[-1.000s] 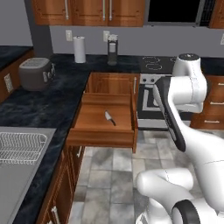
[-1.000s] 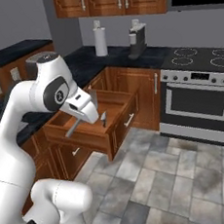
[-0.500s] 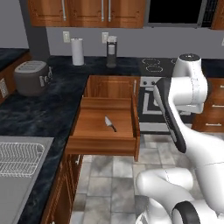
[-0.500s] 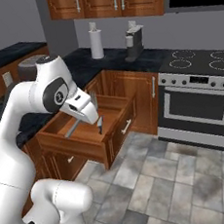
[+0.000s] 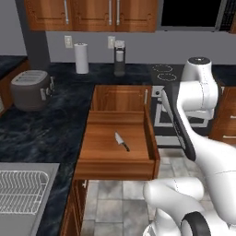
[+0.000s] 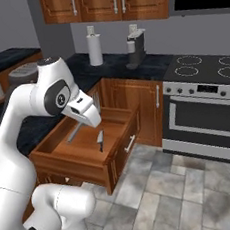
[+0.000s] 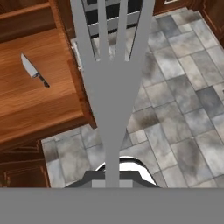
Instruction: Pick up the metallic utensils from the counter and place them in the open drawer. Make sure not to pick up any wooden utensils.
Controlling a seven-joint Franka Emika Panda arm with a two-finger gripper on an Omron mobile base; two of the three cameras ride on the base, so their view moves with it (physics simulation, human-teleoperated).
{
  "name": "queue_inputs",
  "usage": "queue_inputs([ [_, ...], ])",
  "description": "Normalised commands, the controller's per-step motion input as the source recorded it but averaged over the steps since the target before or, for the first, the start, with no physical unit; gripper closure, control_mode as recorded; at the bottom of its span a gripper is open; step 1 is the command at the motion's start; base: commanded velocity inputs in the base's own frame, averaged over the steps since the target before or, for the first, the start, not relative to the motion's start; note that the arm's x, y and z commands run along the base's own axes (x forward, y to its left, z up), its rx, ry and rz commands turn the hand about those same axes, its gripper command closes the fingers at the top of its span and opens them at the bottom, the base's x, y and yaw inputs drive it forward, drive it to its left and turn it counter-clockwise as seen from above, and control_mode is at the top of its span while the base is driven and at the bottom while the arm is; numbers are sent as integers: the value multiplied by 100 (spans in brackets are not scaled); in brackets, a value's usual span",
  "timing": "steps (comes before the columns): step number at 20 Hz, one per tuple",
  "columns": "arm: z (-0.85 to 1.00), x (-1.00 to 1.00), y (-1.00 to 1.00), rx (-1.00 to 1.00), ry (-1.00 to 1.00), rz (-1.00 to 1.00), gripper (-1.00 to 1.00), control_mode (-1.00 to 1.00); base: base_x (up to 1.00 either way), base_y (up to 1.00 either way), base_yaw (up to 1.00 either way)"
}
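- Gripper is clamped on the grey fork, tines toward twelve o'clock.
- Knife lies in the open drawer, at ten o'clock of the fork in the hand view.

Grey stone-tile floor, reddish wood cabinets, grey wall.

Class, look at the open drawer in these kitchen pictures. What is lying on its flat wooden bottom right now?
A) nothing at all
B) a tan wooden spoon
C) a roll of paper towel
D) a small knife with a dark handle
D: a small knife with a silver blade and dark handle lies alone on the bottom of the open drawer, while the claw holds a grey fork.
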Motion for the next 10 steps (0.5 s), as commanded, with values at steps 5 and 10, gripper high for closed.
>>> queue_inputs([
  [5,0,0,0,0,0,0,100,100,25,29,-6],
  [10,0,0,0,0,0,0,100,100,14,36,-7],
])
